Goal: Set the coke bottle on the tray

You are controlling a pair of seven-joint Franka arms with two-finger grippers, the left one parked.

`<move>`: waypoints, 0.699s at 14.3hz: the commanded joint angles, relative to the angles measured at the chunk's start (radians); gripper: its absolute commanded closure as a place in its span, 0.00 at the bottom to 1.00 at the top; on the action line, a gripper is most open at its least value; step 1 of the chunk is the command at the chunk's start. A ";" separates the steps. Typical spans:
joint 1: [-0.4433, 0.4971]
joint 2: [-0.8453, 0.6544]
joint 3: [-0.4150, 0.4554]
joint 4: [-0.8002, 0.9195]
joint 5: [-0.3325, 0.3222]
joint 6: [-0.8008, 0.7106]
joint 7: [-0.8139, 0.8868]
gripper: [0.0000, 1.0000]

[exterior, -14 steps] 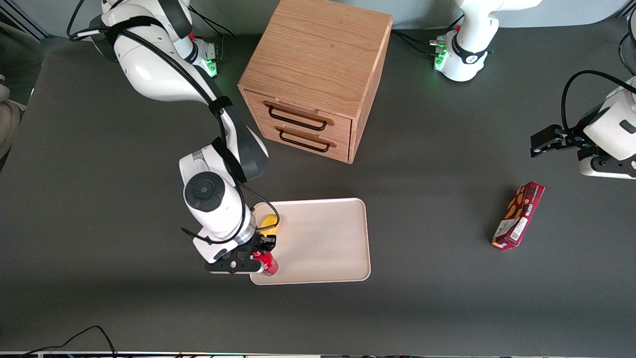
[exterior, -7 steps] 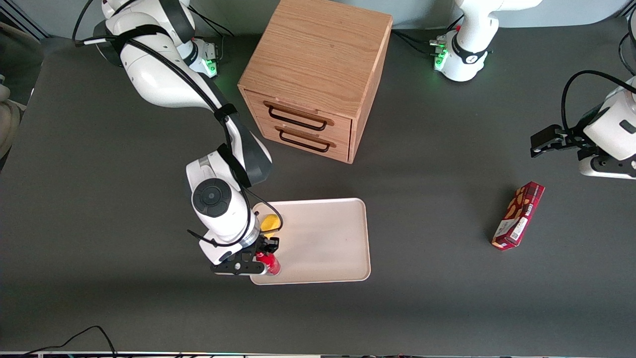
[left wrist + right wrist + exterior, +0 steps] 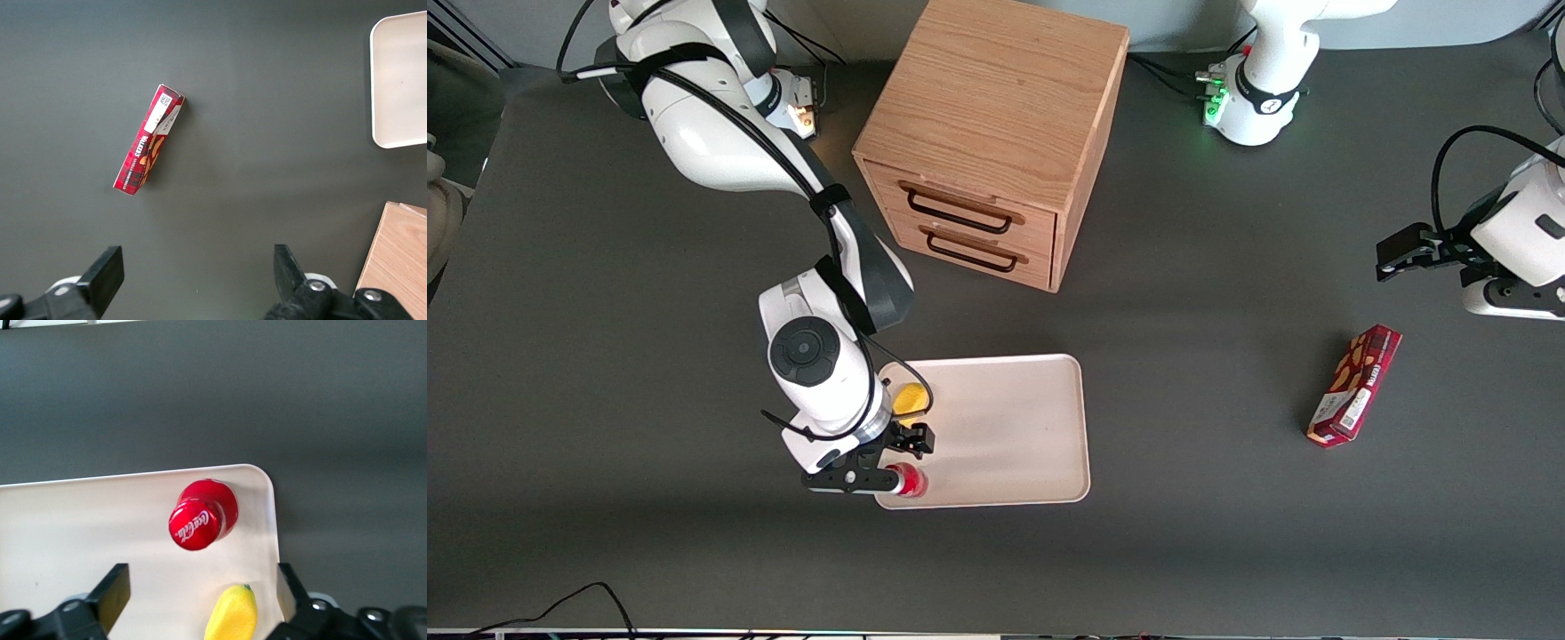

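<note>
Red and glossy, the coke bottle [image 3: 203, 515] is standing upright on the tray [image 3: 1005, 427], tucked into the corner nearest the front camera at the working arm's end, with its lettered cap facing straight up. The end effector [image 3: 896, 460] is hovering directly above it with its jaws spread wide and nothing between them, so the bottle is resting free on the tray. A yellow, smooth-skinned fruit [image 3: 231, 613] is lying just beside it, farther from the front camera. The tray itself is looking cream-white, flat and matte, with rounded corners and a low rim, sitting on the dark grey counter [image 3: 605, 356]. That little bottle is probably light, rigid and slick, tall for its base and easy to tip; gripping it around the body below the cap seems safest.
</note>
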 commanded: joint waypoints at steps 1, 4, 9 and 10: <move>0.004 -0.016 -0.011 0.026 -0.009 -0.025 0.025 0.00; -0.007 -0.059 -0.009 0.025 -0.004 -0.076 0.019 0.00; -0.063 -0.179 0.014 0.019 0.049 -0.247 -0.027 0.00; -0.080 -0.212 0.016 0.017 0.069 -0.299 -0.055 0.00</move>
